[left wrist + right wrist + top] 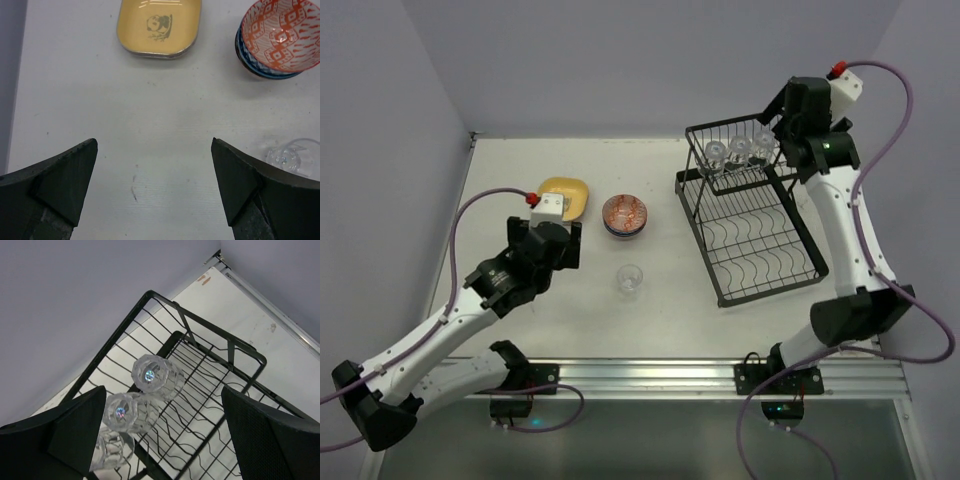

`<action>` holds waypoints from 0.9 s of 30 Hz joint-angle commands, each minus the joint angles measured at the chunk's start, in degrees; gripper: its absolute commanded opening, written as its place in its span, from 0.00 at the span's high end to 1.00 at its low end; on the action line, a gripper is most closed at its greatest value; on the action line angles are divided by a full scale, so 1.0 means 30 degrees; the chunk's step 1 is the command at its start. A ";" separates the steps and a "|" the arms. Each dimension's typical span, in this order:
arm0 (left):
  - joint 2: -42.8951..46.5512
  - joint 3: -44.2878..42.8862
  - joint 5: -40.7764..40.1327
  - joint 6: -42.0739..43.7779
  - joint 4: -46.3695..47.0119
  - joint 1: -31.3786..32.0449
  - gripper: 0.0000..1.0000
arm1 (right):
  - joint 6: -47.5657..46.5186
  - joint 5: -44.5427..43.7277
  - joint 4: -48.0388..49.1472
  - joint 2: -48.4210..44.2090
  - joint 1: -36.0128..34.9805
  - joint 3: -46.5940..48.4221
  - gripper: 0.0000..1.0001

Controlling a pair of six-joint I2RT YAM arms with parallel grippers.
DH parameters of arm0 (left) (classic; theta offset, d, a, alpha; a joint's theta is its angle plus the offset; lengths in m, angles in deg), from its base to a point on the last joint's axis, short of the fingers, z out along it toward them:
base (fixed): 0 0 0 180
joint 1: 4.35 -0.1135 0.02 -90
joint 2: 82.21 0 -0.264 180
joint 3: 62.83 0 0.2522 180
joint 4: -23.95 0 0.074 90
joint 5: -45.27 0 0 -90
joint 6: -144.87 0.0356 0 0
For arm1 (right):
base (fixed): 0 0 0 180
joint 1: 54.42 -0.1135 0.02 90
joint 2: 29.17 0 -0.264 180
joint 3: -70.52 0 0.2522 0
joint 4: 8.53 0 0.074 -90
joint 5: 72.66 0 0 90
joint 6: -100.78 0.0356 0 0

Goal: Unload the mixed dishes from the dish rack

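Clear glasses [129, 412] sit packed in a row on the dish rack's [760, 245] top shelf, just below the wide-open, empty right jaws, so a sloppy pinch could snag wire or bump a neighbour; left jaws gape empty beside the lone glass [292, 155] on the table [150, 125].

light: bright, even | shadows: faint, soft | glare: glints on glasses [149, 374] | focus: wrist-view fingers [65, 180] slightly soft
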 commanded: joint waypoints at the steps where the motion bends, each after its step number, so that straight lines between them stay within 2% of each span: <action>1: 0.1022 -0.0075 -0.2381 -0.0850 0.1315 -0.0039 0.00 | 0.1502 -0.1876 -0.1682 0.1881 0.0052 0.2315 0.01; 9: 0.0439 0.0016 -0.1325 -0.0351 0.1553 -0.0039 0.00 | 0.1971 -0.0618 -0.2062 0.5780 0.0022 0.5217 0.08; 19: 0.0613 0.0162 -0.0709 -0.0146 0.1728 -0.0039 0.00 | 0.3844 -0.0265 -0.2765 0.7422 0.0022 0.5219 0.12; 27: 0.0613 0.0192 -0.0328 -0.0057 0.1845 -0.0039 0.00 | 0.4257 -0.0706 -0.2766 0.7862 -0.0007 0.5072 0.26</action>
